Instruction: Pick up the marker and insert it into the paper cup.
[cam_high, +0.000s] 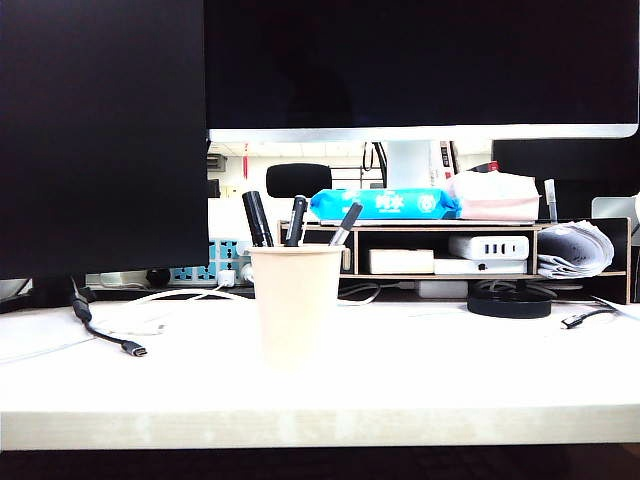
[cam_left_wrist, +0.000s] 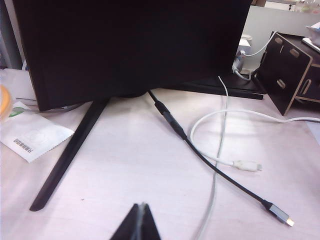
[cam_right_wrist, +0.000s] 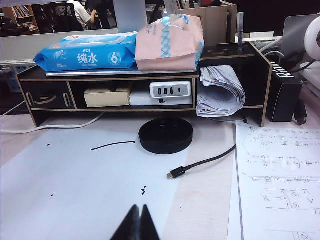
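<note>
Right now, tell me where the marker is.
In the exterior view the marker stands in the cup at table centre, leftmost of three pens poking above its rim; neither wrist view shows it.

The right end effector (cam_right_wrist: 140, 222) is seen closed above the white surface (cam_right_wrist: 75, 190). A black round disc (cam_right_wrist: 165, 135) and a black cable (cam_right_wrist: 202, 164) lie before a wooden shelf (cam_right_wrist: 125, 77) bearing a blue wipes pack (cam_right_wrist: 85, 51).

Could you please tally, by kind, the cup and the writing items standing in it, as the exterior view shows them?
Paper cup: 1
Thick black marker: 1
Slimmer dark pens: 2
Total: 4
</note>
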